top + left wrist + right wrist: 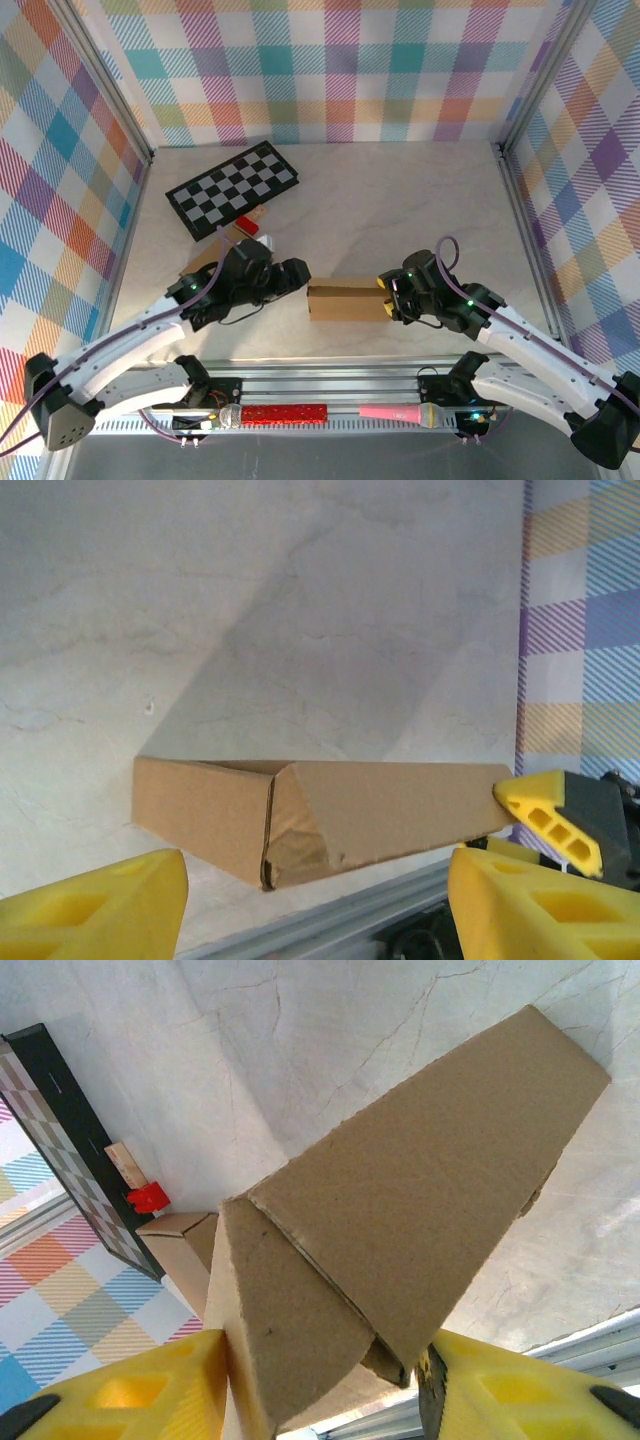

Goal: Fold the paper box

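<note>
Sideways, right gripper clamps edge of paper box.

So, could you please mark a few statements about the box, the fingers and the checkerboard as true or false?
1. The cardboard box lies on the checkerboard. False: it lies on the bare table, nearer the arms.
2. The right fingers clasp one end of the box. True.
3. The left fingers are clamped on the box. False: they are open, short of it.
4. A small red block sits by the checkerboard. True.
</note>
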